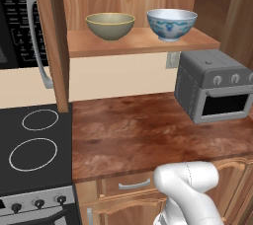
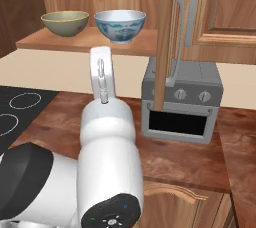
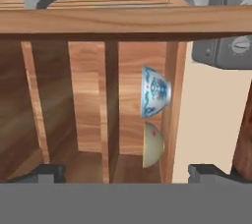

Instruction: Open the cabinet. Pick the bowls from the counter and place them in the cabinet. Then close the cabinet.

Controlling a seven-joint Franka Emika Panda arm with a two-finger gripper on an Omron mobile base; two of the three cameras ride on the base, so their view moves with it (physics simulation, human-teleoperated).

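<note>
Cabinet (image 1: pixel 138 44): we record warm brown wood with both doors swung open; the left door's edge (image 1: pixel 54 41) hangs down over the stovetop side, and the right door (image 2: pixel 165 37) stands edge-on in front of the toaster oven in the right base view.
Door handles: we note long grey bars, one on each open door (image 1: pixel 37 41) (image 2: pixel 179 37).
Olive-yellow bowl (image 1: pixel 110 25): upright on the cabinet's bottom shelf, left of its partner, just beside it but apart.
White and blue bowl (image 1: pixel 172 23): upright on the same shelf, to the right; blue markings outside, with a red spot in the right base view.
Counter (image 1: pixel 133 135): reddish-brown glossy wood grain, below the cabinet.
Toaster oven (image 1: pixel 213 91): grey, on the counter's right end, three knobs; we read no brand.
Stovetop (image 1: pixel 34 145): black with white rings.
Microwave (image 1: pixel 15 21): small white panel markings, too blurred for us to read.
Gripper (image 3: pixel 127 171): fingers spread wide apart, holding nothing, facing the open cabinet.
</note>
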